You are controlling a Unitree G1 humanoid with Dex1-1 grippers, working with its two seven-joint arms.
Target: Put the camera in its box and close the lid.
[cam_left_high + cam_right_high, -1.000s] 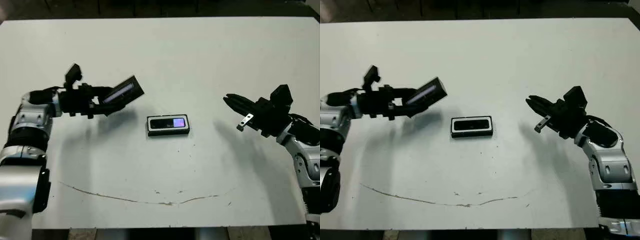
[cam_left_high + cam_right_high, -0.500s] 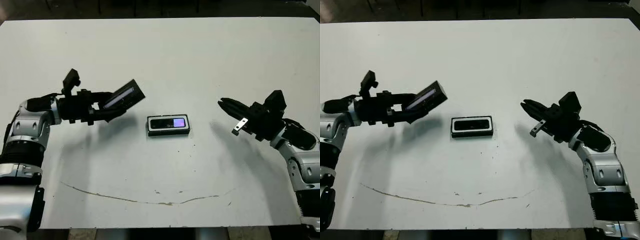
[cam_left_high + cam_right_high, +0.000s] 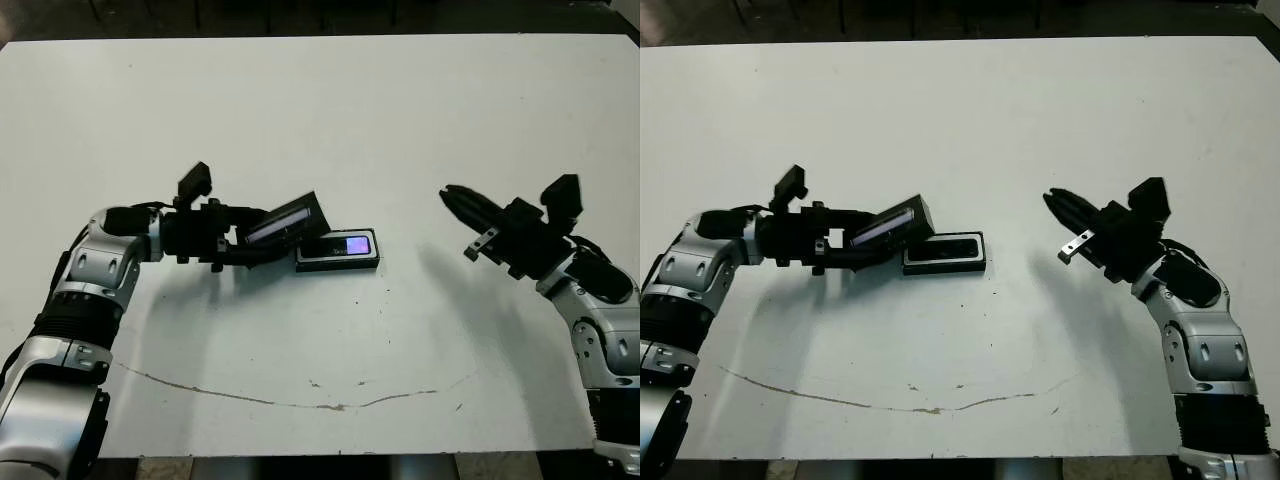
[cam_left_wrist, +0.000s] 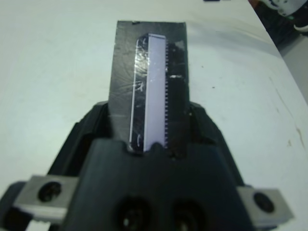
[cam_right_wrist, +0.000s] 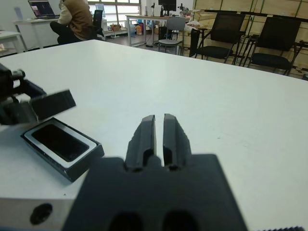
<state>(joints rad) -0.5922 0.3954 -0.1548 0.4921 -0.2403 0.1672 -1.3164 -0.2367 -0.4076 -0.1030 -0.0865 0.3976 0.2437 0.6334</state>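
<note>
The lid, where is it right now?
The lid is in the left gripper, held tilted above the table, its far end by the left end of the box mid-table.

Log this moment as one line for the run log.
camera: in box | lid: held tilted by left gripper, at box's left end, not on | right gripper: jaws shut, empty, apart
</note>
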